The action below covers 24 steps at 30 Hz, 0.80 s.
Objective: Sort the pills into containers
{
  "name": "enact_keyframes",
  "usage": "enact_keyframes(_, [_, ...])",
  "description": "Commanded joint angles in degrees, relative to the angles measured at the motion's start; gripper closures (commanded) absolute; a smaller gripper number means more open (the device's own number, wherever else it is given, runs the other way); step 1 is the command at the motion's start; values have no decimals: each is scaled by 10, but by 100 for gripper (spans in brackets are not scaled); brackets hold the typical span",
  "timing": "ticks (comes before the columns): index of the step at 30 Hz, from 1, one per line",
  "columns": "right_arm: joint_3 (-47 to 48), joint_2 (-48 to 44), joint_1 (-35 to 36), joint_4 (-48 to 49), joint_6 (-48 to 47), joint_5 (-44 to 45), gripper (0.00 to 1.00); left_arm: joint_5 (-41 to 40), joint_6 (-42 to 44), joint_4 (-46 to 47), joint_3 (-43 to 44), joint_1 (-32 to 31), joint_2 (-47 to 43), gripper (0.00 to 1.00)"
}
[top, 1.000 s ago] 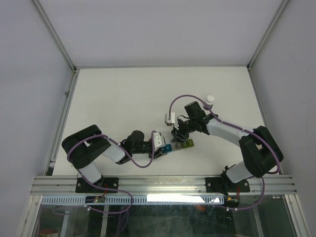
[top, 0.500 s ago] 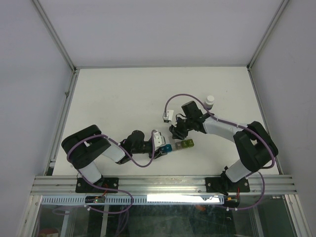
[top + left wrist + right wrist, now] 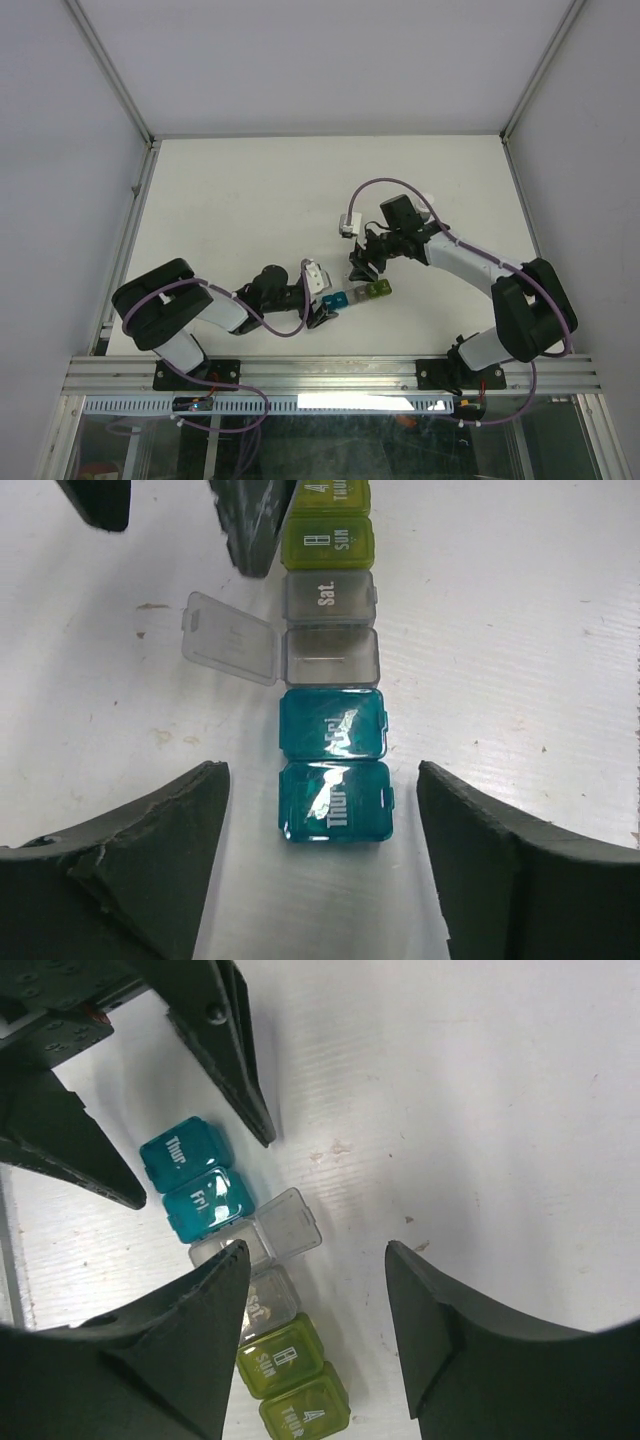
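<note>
The containers (image 3: 332,685) lie as one strip on the white table: two teal cubes marked Thur and Fri, two grey ones, two yellow-green ones (image 3: 290,1380). The grey cube beside Fri stands with its clear lid (image 3: 230,638) flipped open, and I see no pill in it. No pills show in any view. My left gripper (image 3: 320,772) is open, its fingers (image 3: 160,850) standing either side of the Thur cube (image 3: 335,800) without touching it. My right gripper (image 3: 315,1252) hangs open above the grey cubes and the lid (image 3: 292,1220). From above, both grippers (image 3: 326,310) (image 3: 360,268) meet at the strip (image 3: 356,295).
A white bottle cap (image 3: 427,197) peeks out behind the right arm. Aluminium rails (image 3: 130,230) and grey walls border the table on three sides. The right gripper's dark fingers (image 3: 250,525) reach into the top of the left wrist view.
The left jaws have spread apart around the teal end of the strip. The right gripper has opened wider and shifted slightly up and right, its arm now covering most of the white bottle.
</note>
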Motion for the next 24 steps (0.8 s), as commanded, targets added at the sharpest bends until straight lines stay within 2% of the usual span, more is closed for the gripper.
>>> enact_keyframes(1, [37, -36, -16, -35, -22, -75, 39, -31, -30, 39, -26, 0, -47, 17])
enact_keyframes(3, [48, -35, -20, -53, -29, -95, 38, -42, -36, 60, -40, 0, -60, 7])
enact_keyframes(5, [53, -33, -20, -67, -36, -102, 38, -41, -46, 64, -43, 0, -68, 5])
enact_keyframes(14, [49, -81, -88, -81, -36, -148, 38, -77, -158, 73, -67, 1, -142, 5])
enact_keyframes(21, [56, -108, -134, -84, -24, -158, 38, -113, -221, -31, -38, 2, -229, 6])
enact_keyframes(24, [65, -122, -161, -85, -5, -155, 38, -112, -279, -36, -30, 8, -267, 6])
